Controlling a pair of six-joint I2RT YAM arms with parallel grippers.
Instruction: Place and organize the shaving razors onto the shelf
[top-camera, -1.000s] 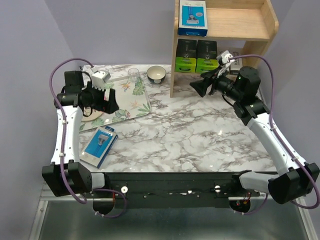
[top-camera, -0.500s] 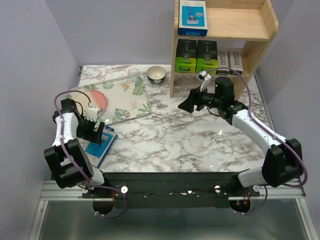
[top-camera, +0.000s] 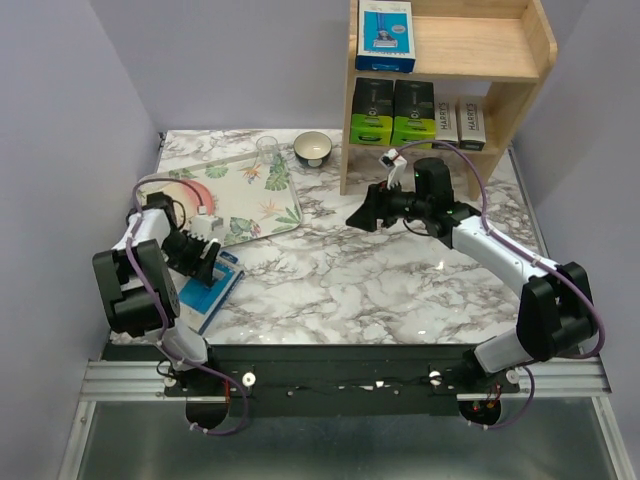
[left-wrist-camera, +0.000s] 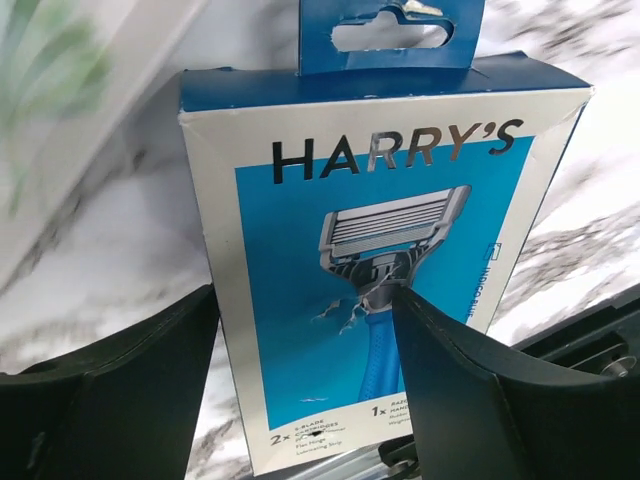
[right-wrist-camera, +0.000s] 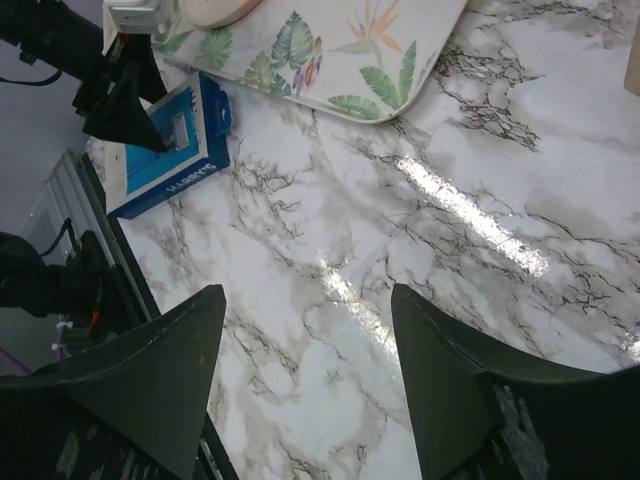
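A blue-and-white razor pack (top-camera: 203, 288) lies flat near the table's front left corner. My left gripper (top-camera: 207, 262) hovers over its far end. In the left wrist view the pack (left-wrist-camera: 330, 220) fills the frame; my left gripper (left-wrist-camera: 303, 295) is open, one finger at the pack's side edge and the other overlapping its face. My right gripper (top-camera: 364, 212) hangs open over bare marble in front of the shelf (top-camera: 470, 48), nothing between its fingers (right-wrist-camera: 307, 290). The shelf's top tier holds another blue pack (top-camera: 385, 35). The lower tier holds two black-and-green boxes (top-camera: 392, 112) and two white boxes (top-camera: 459, 120).
A floral tray (top-camera: 262, 200) with a pink plate (top-camera: 193, 202) sits at the back left, just beyond the pack. A dark bowl (top-camera: 313, 148) and a clear glass (top-camera: 267, 150) stand near the shelf's left side panel. The black base rail (top-camera: 330, 365) runs along the near edge.
My left arm swung from over the tray down to the blue pack, and its jaws narrowed somewhat. My right arm drew back from the shelf, leftward and toward the table's middle.
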